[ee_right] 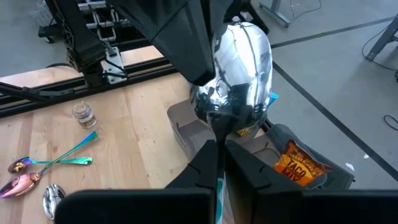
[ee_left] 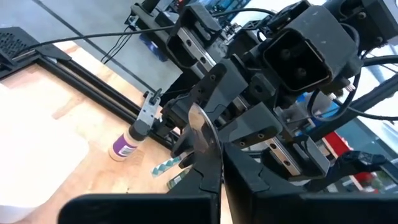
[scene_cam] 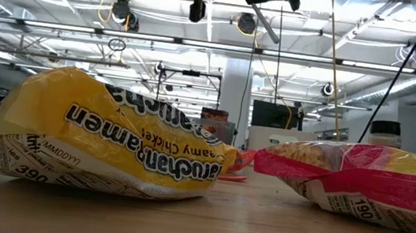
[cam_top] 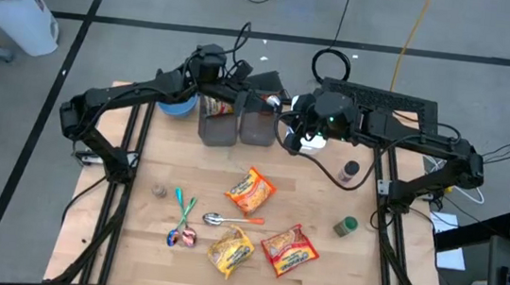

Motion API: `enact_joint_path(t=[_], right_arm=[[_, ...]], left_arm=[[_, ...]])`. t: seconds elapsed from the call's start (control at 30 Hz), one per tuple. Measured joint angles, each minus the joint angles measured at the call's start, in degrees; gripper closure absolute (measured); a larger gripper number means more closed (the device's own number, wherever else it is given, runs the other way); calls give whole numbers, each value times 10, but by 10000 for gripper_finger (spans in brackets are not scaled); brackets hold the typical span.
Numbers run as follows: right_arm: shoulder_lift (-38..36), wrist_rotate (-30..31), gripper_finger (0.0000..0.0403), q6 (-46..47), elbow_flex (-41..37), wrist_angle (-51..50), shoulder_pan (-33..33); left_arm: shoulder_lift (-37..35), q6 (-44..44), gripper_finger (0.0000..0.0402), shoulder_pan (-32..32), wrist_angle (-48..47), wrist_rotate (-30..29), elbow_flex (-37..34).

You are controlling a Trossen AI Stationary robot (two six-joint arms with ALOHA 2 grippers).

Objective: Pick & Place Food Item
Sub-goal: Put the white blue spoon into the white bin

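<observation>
A silver spoon (ee_right: 239,68) with a teal handle hangs in the air over two grey bins (cam_top: 238,126) at the table's far middle. Both grippers meet on it there. My left gripper (ee_left: 217,175) comes from the left and is shut on the spoon's bowl. My right gripper (ee_right: 217,152) comes from the right and is shut on the handle. A taco packet (ee_right: 298,165) stands in one bin. Three ramen packets lie flat on the near table: orange (cam_top: 250,191), yellow (cam_top: 230,251) and red (cam_top: 289,249). My left gripper pinches the spoon's bowl (ee_left: 208,146) between its two fingers, one on each face, so the bowl shows edge-on. The fingers come nearly level from the table's left. The spoon is clear of the bins. My right gripper pinches the spoon's handle just behind the bowl (ee_right: 219,134) between its two fingers. The fingers lie along the handle and slant slightly down from the table's right. The bowl sticks out ahead of the fingertips, lifted clear.
Loose cutlery lies near the ramen: a silver spoon (cam_top: 226,219) and shiny coloured spoons (cam_top: 182,225). A small jar (cam_top: 160,190), a green-lidded jar (cam_top: 346,226) and a spice bottle (cam_top: 350,171) stand on the wood. A blue bowl (cam_top: 178,106) sits far left.
</observation>
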Motion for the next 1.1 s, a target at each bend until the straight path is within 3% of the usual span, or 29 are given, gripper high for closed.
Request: enact_joint_path(t=[0.37, 0.67, 0.97, 1.1], right_arm=[[0, -8, 361, 5, 0, 12, 0], [0, -141, 280, 54, 0, 12, -23], [-20, -173, 186, 65, 0, 3, -57], [-29, -274, 163, 66, 0, 5, -93]], left_arm=[[0, 41, 397, -1, -3, 8, -1], [0, 82, 398, -1, -30, 36, -1], [1, 149, 399, -1, -87, 53, -1], [1, 198, 397, -4, -137, 55, 7]])
